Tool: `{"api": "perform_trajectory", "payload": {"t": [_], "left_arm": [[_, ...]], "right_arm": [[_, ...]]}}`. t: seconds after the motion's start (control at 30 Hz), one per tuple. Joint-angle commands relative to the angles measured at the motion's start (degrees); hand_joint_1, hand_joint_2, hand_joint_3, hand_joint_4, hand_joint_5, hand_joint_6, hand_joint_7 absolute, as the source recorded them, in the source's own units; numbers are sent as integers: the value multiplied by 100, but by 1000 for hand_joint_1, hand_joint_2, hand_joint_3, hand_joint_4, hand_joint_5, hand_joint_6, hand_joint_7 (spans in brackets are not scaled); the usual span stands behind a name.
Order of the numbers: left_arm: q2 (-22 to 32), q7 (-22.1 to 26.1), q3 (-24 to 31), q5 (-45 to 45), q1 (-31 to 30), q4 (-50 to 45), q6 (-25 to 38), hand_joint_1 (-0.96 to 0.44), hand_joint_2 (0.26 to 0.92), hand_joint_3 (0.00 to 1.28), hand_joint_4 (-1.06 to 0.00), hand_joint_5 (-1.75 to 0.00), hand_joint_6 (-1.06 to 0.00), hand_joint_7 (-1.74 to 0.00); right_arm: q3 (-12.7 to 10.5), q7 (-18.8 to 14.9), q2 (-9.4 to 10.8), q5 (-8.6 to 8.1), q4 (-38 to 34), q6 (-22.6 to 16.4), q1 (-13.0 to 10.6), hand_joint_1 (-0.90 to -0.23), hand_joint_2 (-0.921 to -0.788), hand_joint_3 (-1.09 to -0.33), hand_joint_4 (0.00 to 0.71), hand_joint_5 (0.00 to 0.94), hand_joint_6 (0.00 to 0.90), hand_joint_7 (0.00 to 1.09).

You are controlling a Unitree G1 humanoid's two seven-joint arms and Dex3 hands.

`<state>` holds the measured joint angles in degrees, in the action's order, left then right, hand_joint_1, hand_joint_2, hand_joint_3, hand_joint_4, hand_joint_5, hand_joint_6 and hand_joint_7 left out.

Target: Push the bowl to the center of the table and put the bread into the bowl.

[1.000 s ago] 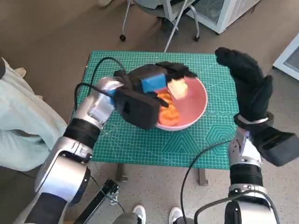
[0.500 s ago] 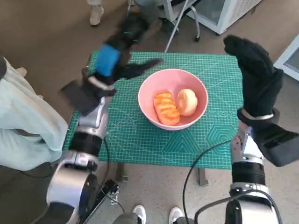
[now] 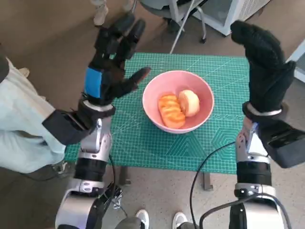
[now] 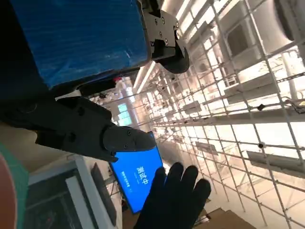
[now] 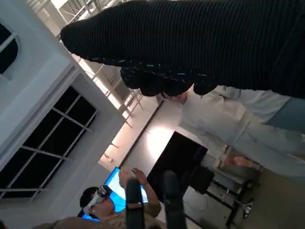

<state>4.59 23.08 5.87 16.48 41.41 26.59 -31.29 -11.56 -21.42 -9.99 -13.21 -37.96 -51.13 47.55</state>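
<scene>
Left hand (image 3: 110,71) now raised off the pink bowl (image 3: 177,100), fingers spread, empty, right hand (image 3: 265,67) raised, released, bread (image 3: 188,102) inside bowl

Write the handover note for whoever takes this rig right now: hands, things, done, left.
Left hand: raised beside the table's left edge, fingers spread, holding nothing.
Right hand: raised at the table's right side, holding nothing.
Pink bowl: about mid-table on the green mat.
In the bowl: an orange-glazed bread and a pale round bread.
Done: bowl looks centred, bread inside.
Left: apparently nothing; lower the arms.
</scene>
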Motion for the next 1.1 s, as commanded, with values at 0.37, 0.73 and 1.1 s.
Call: {"api": "perform_trajectory", "payload": {"t": [0.37,0.73,1.1], "left_arm": [[-103,-149,-115,-279,-186,-370,19,-350,921,260,-298,0,-16,-798],[-108,-239,-108,-373,-223,-331,-28,-379,921,264,-312,-8,-31,-803],[-169,-287,-63,-320,-241,-321,-66,-380,921,255,-306,-5,-24,-791]], "right_arm": [[142,-73,-1,-57,-29,195,43,-547,-921,-740,404,1,61,762],[151,-58,-48,-46,41,295,67,-542,-921,-740,402,0,79,757],[157,-5,-22,21,-9,307,84,-544,-921,-734,395,0,87,751]]}}
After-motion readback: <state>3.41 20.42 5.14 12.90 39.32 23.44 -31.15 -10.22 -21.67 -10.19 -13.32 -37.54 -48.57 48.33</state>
